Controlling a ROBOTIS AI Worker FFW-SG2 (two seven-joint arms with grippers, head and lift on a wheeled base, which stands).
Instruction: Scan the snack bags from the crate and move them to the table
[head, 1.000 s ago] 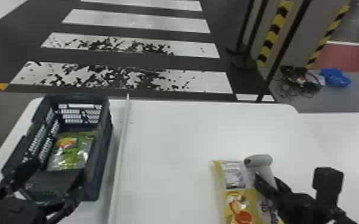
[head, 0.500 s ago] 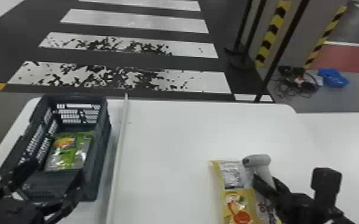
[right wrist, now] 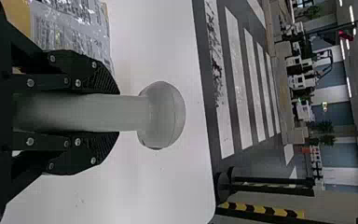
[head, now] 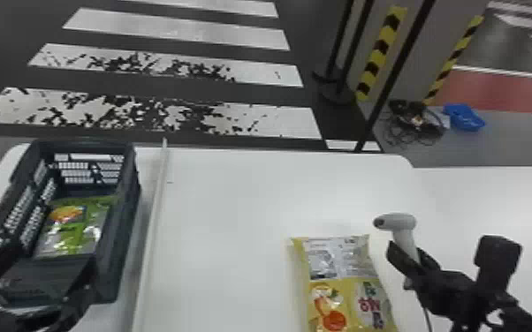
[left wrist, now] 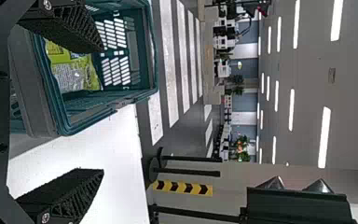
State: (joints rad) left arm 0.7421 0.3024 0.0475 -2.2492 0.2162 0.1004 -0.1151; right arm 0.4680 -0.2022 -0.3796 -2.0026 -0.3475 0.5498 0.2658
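Observation:
Inside the dark crate (head: 119, 247) on the left lies a green snack bag (head: 73, 227). My left gripper (head: 35, 278) is over the crate's near end, its fingers spread with nothing between them; in the left wrist view the open left gripper (left wrist: 100, 112) has the crate (left wrist: 42, 88) and green bag (left wrist: 74, 70) beyond it. On the right, my right gripper (head: 413, 258) is shut on the handle of a grey scanner (head: 395, 221). The right wrist view shows the right gripper (right wrist: 114, 112) around that scanner (right wrist: 161, 114). A yellow snack bag (head: 344, 282) lies flat on the table, left of the scanner.
A pale strip (head: 152, 220) runs along the white table (head: 234, 212) just right of the crate. Past the table's far edge are black posts, a striped pillar, cables (head: 415, 121) and a blue tray (head: 464, 117) on the floor.
Between the earlier head views and now, the view has shifted very slightly. My right arm has moved the scanner a little sideways and up; the left arm and the bags hold their places.

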